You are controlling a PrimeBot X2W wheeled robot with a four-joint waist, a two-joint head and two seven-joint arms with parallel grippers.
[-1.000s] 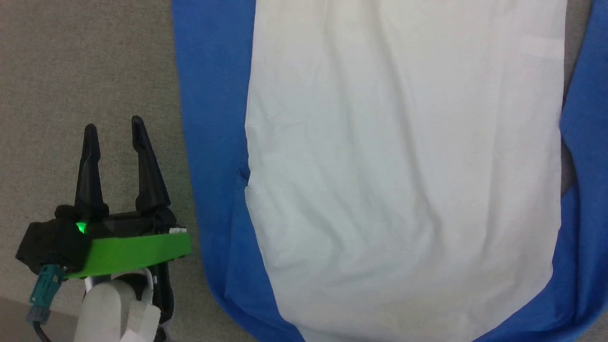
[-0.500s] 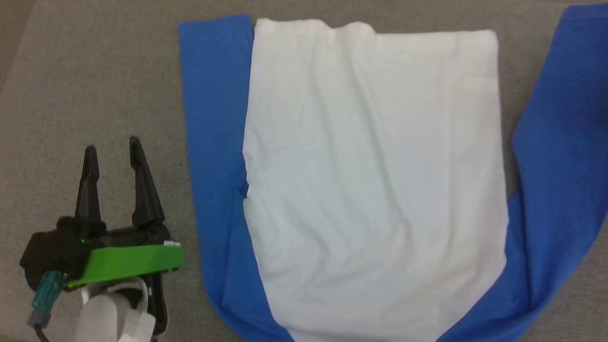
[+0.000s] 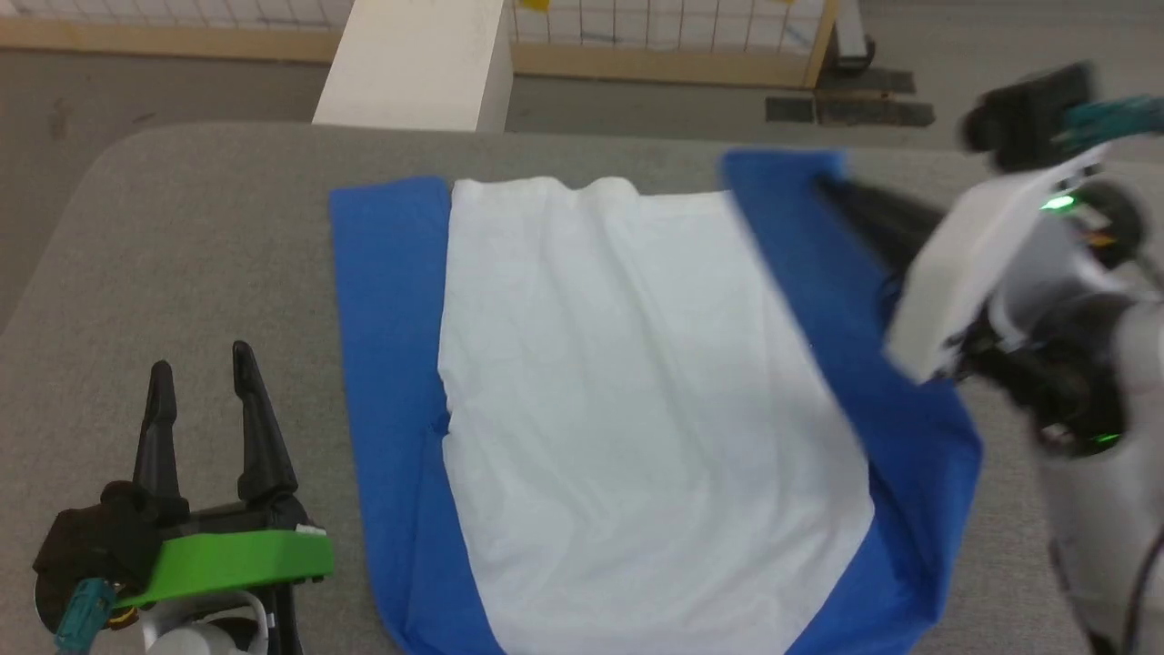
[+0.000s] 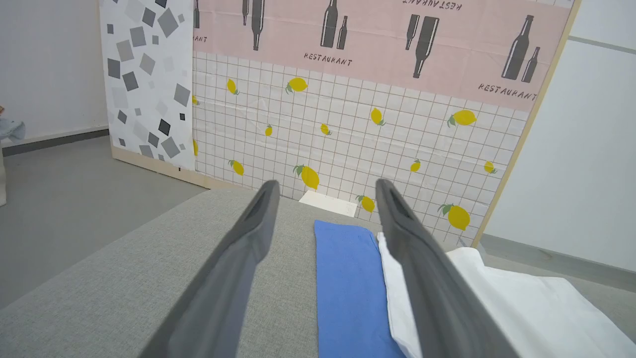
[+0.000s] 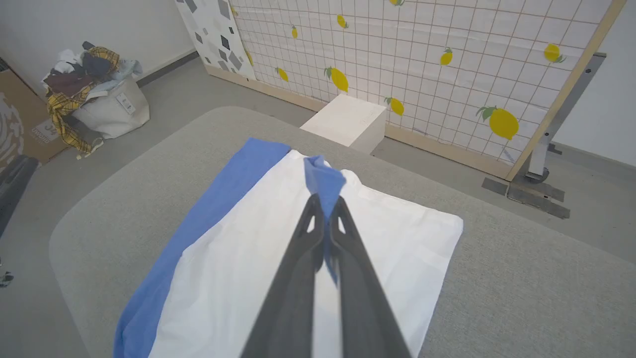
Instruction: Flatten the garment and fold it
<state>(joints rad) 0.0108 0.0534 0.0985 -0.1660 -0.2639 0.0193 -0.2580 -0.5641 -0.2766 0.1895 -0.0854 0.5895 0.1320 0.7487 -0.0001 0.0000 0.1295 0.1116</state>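
The garment lies on the grey table, white body spread out, one blue sleeve flat along its left side. My right gripper is shut on the end of the other blue sleeve, holding it raised over the body's right side. In the right wrist view the right gripper pinches a blue cloth tip above the white body. My left gripper is held open above the table left of the garment, touching nothing. In the left wrist view, the left gripper frames the blue sleeve.
A white box stands on the floor beyond the table's far edge, in front of a lemon-printed screen. A bag heaped with clothes sits on the floor far left. Bare grey table surrounds the garment.
The head camera has tilted up, so the whole picture shifted. The right sleeve, earlier lying out to the right, is now lifted and drawn inward, with the right gripper shut on it.
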